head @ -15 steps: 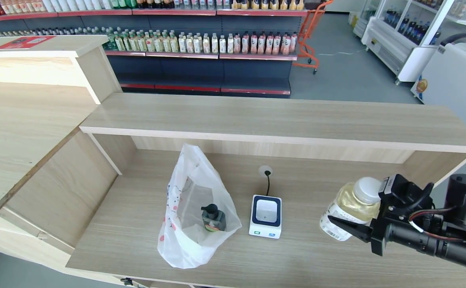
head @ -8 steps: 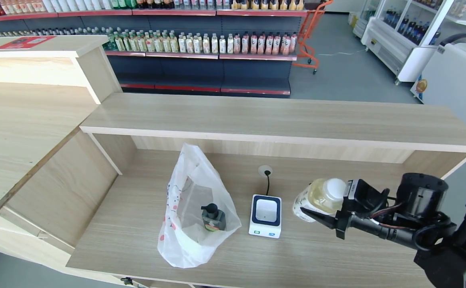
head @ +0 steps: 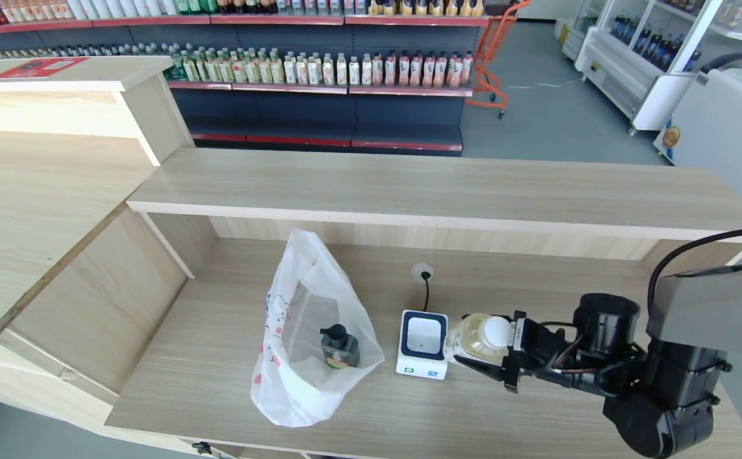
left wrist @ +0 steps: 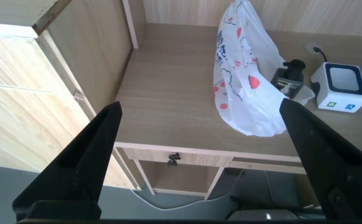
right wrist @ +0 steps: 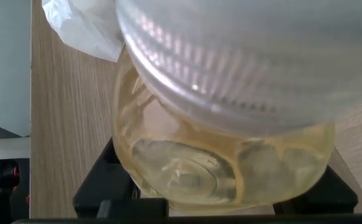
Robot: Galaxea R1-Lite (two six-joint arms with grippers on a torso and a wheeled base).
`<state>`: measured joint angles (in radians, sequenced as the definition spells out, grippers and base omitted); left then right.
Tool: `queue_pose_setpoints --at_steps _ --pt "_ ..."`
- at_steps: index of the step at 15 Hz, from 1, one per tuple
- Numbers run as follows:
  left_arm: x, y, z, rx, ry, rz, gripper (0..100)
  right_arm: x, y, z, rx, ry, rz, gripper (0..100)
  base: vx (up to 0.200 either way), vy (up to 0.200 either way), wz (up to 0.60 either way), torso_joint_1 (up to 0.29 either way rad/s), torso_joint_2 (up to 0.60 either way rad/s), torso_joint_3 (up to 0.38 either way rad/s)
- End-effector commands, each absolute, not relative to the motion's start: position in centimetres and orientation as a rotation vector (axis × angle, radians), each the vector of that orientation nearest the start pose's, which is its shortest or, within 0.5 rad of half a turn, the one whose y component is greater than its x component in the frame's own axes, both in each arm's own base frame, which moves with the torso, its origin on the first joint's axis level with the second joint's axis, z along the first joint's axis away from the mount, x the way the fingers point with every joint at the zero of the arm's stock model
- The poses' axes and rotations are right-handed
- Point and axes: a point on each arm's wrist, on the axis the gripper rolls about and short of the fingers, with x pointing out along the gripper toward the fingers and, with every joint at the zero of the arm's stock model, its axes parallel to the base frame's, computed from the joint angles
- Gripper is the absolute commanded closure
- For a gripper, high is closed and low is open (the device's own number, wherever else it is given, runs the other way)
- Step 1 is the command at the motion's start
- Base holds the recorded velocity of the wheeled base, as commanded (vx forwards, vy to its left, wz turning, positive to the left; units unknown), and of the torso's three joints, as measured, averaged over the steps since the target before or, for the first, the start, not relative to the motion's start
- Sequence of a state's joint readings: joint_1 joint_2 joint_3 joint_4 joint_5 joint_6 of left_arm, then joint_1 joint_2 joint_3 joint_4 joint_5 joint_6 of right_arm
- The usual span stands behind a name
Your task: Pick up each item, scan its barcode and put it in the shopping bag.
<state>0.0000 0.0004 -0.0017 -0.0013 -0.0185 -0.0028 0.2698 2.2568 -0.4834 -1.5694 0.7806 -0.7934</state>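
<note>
My right gripper [head: 473, 350] is shut on a clear bottle [head: 473, 338] of pale yellow liquid with a white cap, held on its side just right of the white barcode scanner [head: 422, 345]. The right wrist view looks along the bottle [right wrist: 224, 143] from the cap end. A translucent white shopping bag [head: 310, 331] with red print stands open left of the scanner, with a dark pump bottle [head: 339, 347] inside it. In the left wrist view, the left gripper [left wrist: 199, 155] hangs open above the counter's front edge, well away from the bag [left wrist: 246, 81] and scanner [left wrist: 341, 87].
The scanner's black cable [head: 426, 290] runs to a grommet in the wooden counter [head: 473, 414]. A raised shelf [head: 447, 191] borders the back, and a side wall [head: 97, 306] closes the left. Store shelves with bottles stand beyond.
The right arm has carried the bottle leftward and lower, from the counter's right end to right beside the scanner. The bag and scanner have not moved.
</note>
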Motion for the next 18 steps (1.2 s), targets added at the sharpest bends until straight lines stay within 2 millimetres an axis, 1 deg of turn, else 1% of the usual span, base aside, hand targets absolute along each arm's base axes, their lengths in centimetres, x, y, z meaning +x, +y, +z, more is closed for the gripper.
queue_pose_setpoints --at_steps 1,5,7,12,14,18 --pt "-2.3 0.0 7.6 -0.003 -0.003 -0.018 0 32.5 11.0 1.3 -0.687 -0.268 1.097 100 0.0 0.0 0.0 0.0 0.0 0.0" --pt "-2.3 0.0 7.6 -0.003 -0.003 -0.018 0 34.1 11.6 0.6 -0.692 -0.303 1.103 100 0.0 0.0 0.0 0.0 0.0 0.0" --pt "-2.3 0.0 7.6 -0.003 -0.003 -0.018 0 35.4 12.1 -0.1 -0.689 -0.35 1.137 100 0.0 0.0 0.0 0.0 0.0 0.0" --pt "-2.3 0.0 7.6 -0.003 -0.003 -0.018 0 37.2 13.0 -0.9 -0.684 -0.428 1.2 100 0.0 0.0 0.0 0.0 0.0 0.0" --pt "-2.3 0.0 7.6 -0.003 -0.003 -0.018 0 38.3 13.2 -1.5 -0.69 -0.47 1.219 100 0.0 0.0 0.0 0.0 0.0 0.0" --pt "-2.3 0.0 7.6 -0.003 -0.003 -0.018 0 39.3 13.3 -1.9 -0.696 -0.498 1.221 100 0.0 0.0 0.0 0.0 0.0 0.0"
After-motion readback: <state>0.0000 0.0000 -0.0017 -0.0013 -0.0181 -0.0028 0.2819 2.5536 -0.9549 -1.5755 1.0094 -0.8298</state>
